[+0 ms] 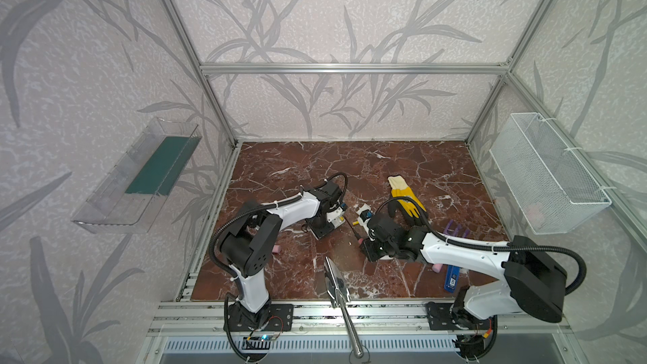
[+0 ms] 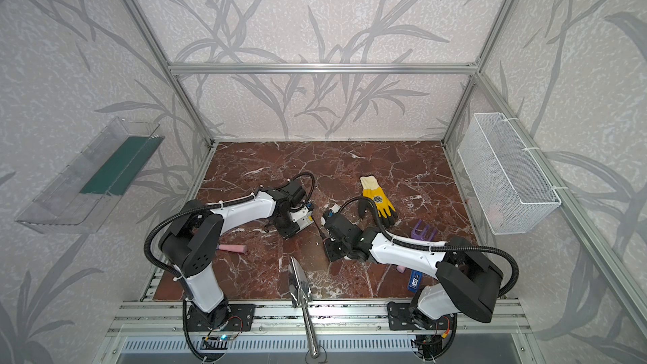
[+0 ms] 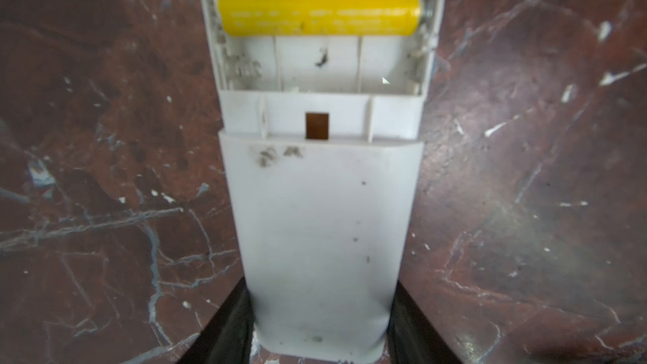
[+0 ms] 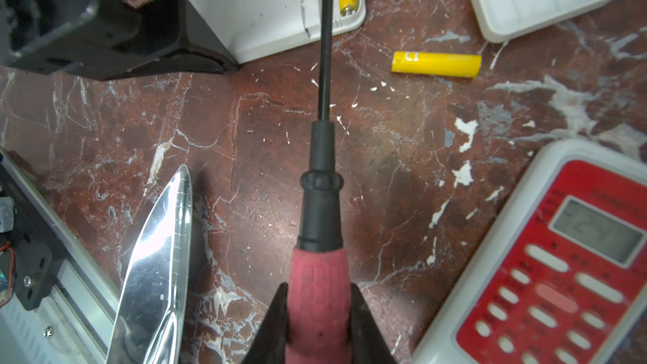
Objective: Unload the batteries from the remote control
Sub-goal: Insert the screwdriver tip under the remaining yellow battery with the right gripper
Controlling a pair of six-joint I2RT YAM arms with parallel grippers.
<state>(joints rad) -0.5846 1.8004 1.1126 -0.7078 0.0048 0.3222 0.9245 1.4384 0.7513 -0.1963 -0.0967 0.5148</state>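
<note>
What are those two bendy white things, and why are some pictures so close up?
They are two robot arms, each ending in a pincer called a gripper. Two pictures look down on the whole marble table; the two close ones come from cameras on the arms' wrists. The left gripper holds a white remote with its back open and one yellow battery inside. The right gripper holds a pink-handled screwdriver, its shaft reaching over that remote. A second yellow battery lies loose on the table, with a red-faced remote, a shiny trowel and a yellow glove.
</note>
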